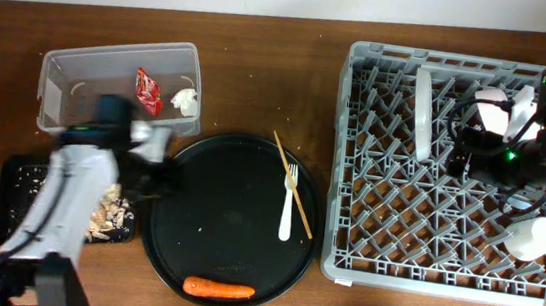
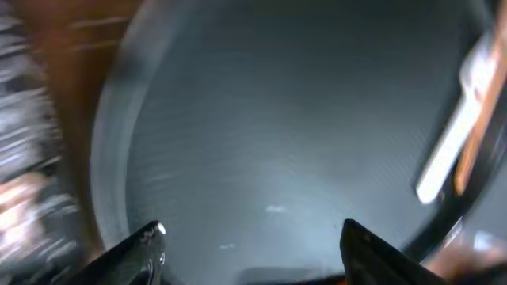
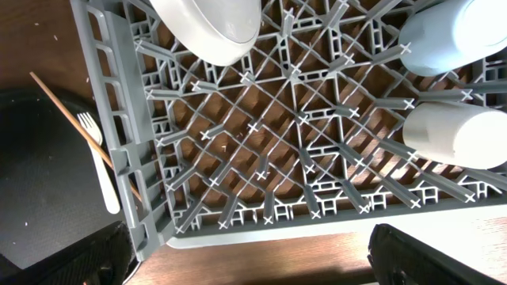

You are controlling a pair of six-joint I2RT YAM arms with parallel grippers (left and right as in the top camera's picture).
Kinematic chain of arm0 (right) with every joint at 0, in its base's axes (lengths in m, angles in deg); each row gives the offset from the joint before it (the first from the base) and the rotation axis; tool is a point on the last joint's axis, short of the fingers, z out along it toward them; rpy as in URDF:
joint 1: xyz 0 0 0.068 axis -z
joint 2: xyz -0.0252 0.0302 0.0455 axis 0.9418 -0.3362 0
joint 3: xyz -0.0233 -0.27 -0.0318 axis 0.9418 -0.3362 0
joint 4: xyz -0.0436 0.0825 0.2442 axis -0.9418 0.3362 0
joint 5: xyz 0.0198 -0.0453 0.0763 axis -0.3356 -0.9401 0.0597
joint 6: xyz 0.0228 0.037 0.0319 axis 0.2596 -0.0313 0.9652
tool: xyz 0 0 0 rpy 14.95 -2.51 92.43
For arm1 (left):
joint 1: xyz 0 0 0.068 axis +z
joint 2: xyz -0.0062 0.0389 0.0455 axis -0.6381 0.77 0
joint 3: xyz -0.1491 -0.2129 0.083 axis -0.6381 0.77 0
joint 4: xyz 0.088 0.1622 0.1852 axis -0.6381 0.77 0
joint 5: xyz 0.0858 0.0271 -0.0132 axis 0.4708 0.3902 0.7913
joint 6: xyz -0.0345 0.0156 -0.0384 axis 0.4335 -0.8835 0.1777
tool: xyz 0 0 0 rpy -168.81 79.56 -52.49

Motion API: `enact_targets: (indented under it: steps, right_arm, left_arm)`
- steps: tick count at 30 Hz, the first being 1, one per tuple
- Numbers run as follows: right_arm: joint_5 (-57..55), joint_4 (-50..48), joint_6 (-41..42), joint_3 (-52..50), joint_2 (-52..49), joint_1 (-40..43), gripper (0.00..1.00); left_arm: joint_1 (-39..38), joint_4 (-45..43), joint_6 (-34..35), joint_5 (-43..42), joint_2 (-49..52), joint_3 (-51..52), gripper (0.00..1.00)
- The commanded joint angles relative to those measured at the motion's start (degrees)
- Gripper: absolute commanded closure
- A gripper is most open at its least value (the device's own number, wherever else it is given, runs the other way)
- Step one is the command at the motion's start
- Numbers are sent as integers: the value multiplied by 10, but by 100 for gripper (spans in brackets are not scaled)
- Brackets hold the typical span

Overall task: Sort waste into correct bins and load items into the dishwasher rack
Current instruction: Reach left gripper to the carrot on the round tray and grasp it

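My left gripper [image 1: 156, 167] [image 2: 253, 237] is open and empty, low over the left part of the large round black tray [image 1: 229, 244] [image 2: 277, 119]; its view is blurred. On that tray lie a white fork [image 1: 288, 207] [image 3: 99, 162], a wooden chopstick [image 1: 294, 190] [image 3: 67, 111] and an orange carrot [image 1: 219, 289]. The clear tub [image 1: 70, 73] holds the red wrapper [image 1: 147, 91] and a white tissue [image 1: 186, 103]. The shallow black tray [image 1: 12, 203] holds beige scraps [image 1: 111, 216]. My right gripper [image 1: 486, 133] [image 3: 253, 261] is open and empty above the grey rack [image 1: 384, 254] [image 3: 261, 158].
In the rack a pale plate [image 1: 422, 112] [image 3: 210, 28] stands on edge, with a light-blue cup [image 3: 455, 28] and a white cup [image 1: 531, 238] [image 3: 455, 134] to the right. The bowl is not in view. Brown tabletop surrounds everything.
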Motion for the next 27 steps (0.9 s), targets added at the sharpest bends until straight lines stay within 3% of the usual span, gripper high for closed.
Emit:
enact_targets:
  steps: [1,2,6,10,12,13,14,18,19,21,27]
  right_arm:
    - [1,0,-5,-3,-3,4,2]
    - [1,0,-5,-3,-3,4,2]
    - [1,0,-4,-3,-3,4,2]
    - [1,0,-5,-3,-3,4,2]
    - [1,0,-5,-3,-3,4,2]
    - [1,0,-4,-3,-3,4,2]
    - [1,0,-4,-3,-3,4,2]
    - [1,2,-5,-3,-3,4,1]
    - [1,4,-5,-3,-3,4,2]
    - [1,5,-4,-3,-3,4,2]
    - [2,5,-4,-3,-3,4,2]
  left_arm:
    - [-120,-1,-132,31,-12,-7,16]
    - [-146,0,-132,55,-12,-7,1]
    - [-240,0,-131,103,-12,-7,1]
    - [-276,0,-100,-40,-12,-7,1]
    - [-282,11,71,-42,-12,-6,1]
    - [-289,38,240,-12,-12,-5,1]
    - [-299,51,343,6,-13,-2,1]
    - [-368,18,596,48,-21,19,1]
    - [-389,12,704,77,-21,26,1]
    - [-406,15,795,109,-21,33,1]
    - [-406,23,922,106,-23,66,1]
